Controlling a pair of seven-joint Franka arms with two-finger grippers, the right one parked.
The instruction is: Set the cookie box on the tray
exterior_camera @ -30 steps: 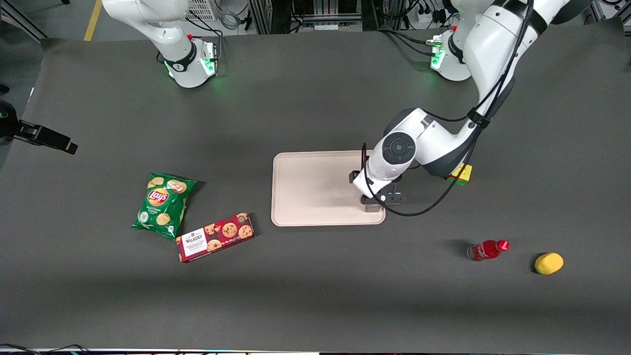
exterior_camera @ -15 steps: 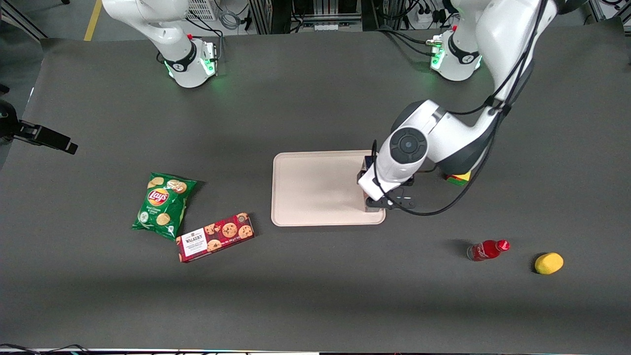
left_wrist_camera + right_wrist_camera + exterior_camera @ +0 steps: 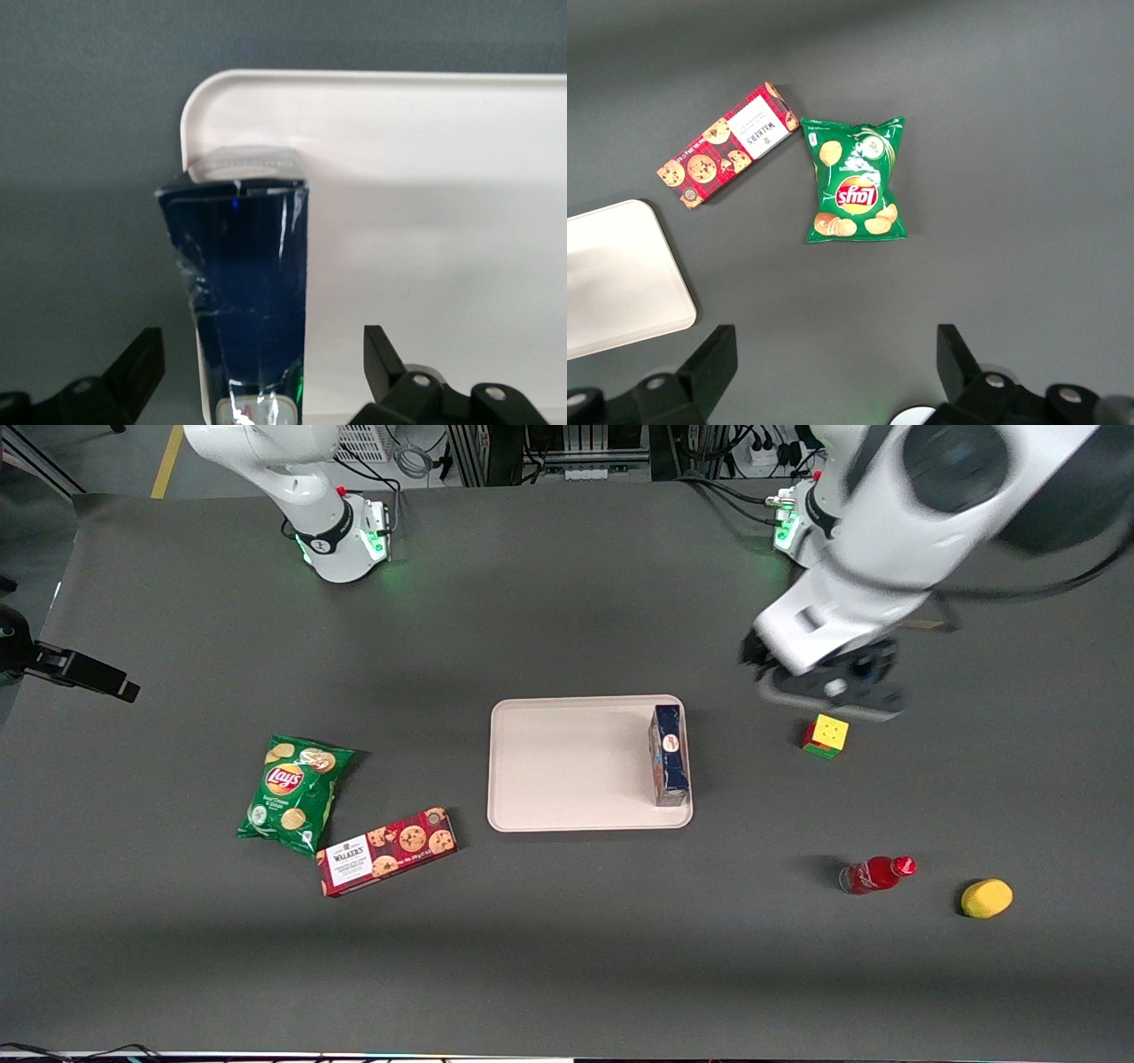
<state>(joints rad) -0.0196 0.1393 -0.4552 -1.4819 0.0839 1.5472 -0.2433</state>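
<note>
The cookie box [image 3: 671, 755], dark navy with cookie pictures, stands on its long edge on the pale tray [image 3: 567, 762], along the rim toward the working arm's end. My left gripper [image 3: 824, 684] hangs high above the table, clear of the tray, nearer to the front camera than the coloured cube. In the left wrist view the gripper [image 3: 263, 345] is open. Its black fingers [image 3: 142, 354] are spread wide and hold nothing. The cookie box [image 3: 248, 283] lies well below them, at a corner of the tray [image 3: 425, 195].
A green Lay's bag [image 3: 295, 793] and a red tartan Walkers box [image 3: 388, 851] lie toward the parked arm's end. A coloured cube [image 3: 826, 736], a red bottle [image 3: 875, 874] and a yellow fruit [image 3: 986, 898] lie toward the working arm's end.
The gripper has let go of the cookie box, risen and drawn away from the tray toward the working arm's base. The box stays on the tray and is now uncovered.
</note>
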